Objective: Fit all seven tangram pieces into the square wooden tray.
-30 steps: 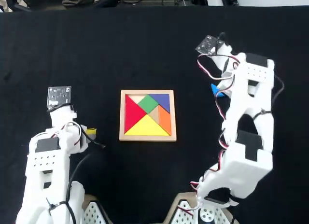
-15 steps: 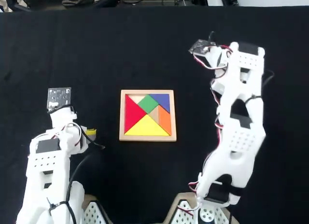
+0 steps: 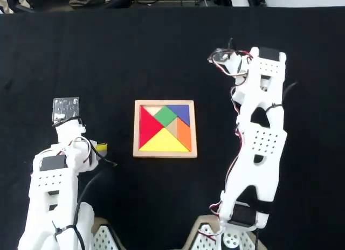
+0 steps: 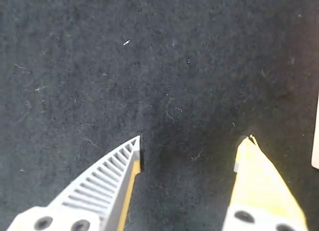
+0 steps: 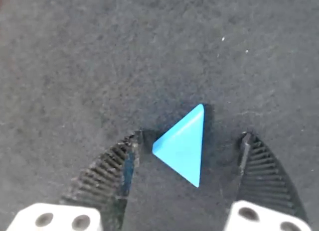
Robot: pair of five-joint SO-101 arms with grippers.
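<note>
My right gripper (image 5: 191, 138) hangs low over the black cloth (image 5: 99, 52) with its fingers spread wide. A light blue triangle (image 5: 182, 145) lies flat on the cloth between them, touching neither. The triangle's longest edge faces one finger and runs roughly in line with it. The opposite corner points at the other finger, and that corner is much the closer to its finger.

I judge this the pick-up of a piece not yet placed. Closing would press one finger on a flat edge and the other on a point, so the triangle may twist.

From above, the square wooden tray (image 3: 137, 129) sits mid-table, well apart from the outstretched right arm (image 3: 259, 137). It holds red, green, dark blue, orange and yellow pieces. Pale wood shows in one far corner, and a tan patch at the middle could be wood or a piece; I cannot tell.

The high view gives the route from arm to tray, and the right wrist view gives the fit between the fingers.

My left gripper (image 4: 194, 139) is also spread, with nothing between its fingers, and it hangs near the tray's other side.
</note>
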